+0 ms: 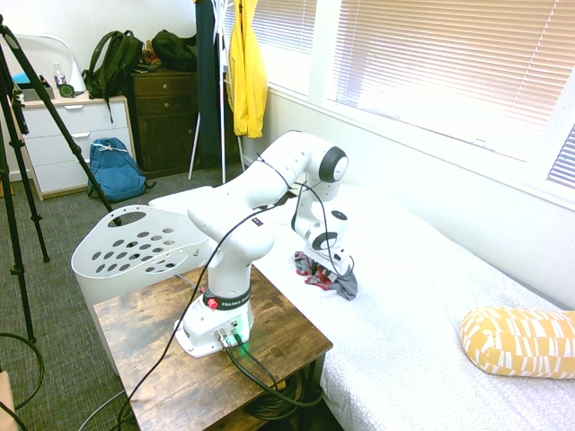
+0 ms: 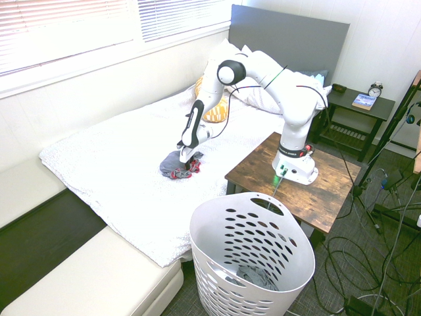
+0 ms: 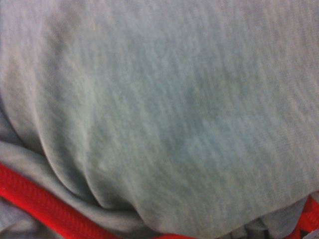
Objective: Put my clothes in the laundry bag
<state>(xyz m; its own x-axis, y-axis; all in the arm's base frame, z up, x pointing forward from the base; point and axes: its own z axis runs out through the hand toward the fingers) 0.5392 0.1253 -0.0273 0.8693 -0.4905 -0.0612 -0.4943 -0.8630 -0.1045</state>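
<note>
One garment (image 2: 172, 164) bunches beneath your gripper (image 2: 187, 165), likely for pinching folds; you can't tell the jaws' state. Basket (image 2: 210, 220): five o'clock from it, second exterior view.

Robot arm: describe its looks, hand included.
The arm is glossy white with rounded segments, black rings at the joints, loose black cables along it and pale lettering around its base. The hand looks dark toward its tip.
</note>
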